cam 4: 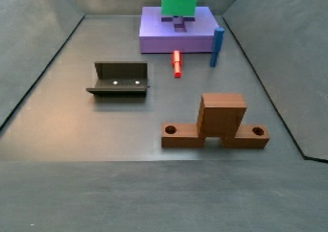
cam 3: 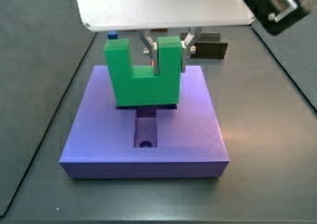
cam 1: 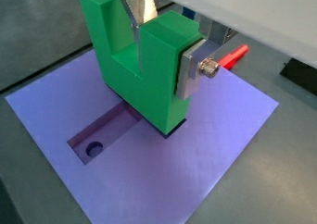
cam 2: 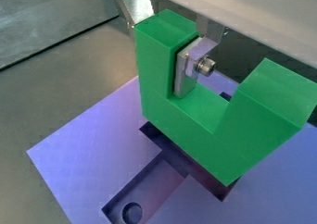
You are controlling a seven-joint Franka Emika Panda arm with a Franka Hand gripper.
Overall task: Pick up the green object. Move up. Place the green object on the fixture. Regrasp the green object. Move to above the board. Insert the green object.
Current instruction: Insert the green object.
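- One step is left, by my reading: the insertion; the green object (cam 3: 139, 75) stands upright over the board (cam 3: 198, 135), so the carry to the board looks done
- The gripper (cam 1: 161, 33) is above the board's middle, one silver finger (cam 1: 191, 68) flat against the outer face of one prong of the U and the mate seemingly down in the notch, so the jaws stand narrow, clamped on that prong
- In both wrist views the green object's base hovers above the cross-shaped recess (cam 1: 106, 130); a dark gap shows under its lower edge (cam 2: 186, 154), so I judge it still above the mouth, not yet entered
- It does not touch the recess floor yet
- The next move calls for a straight push down with the piece kept square to the recess walls, then opening the fingers; any tilt could jam it
- The fixture (cam 4: 118, 80) sits empty, well apart from the board, with a red peg (cam 4: 177, 63) and blue peg (cam 4: 217, 44) beside the slab
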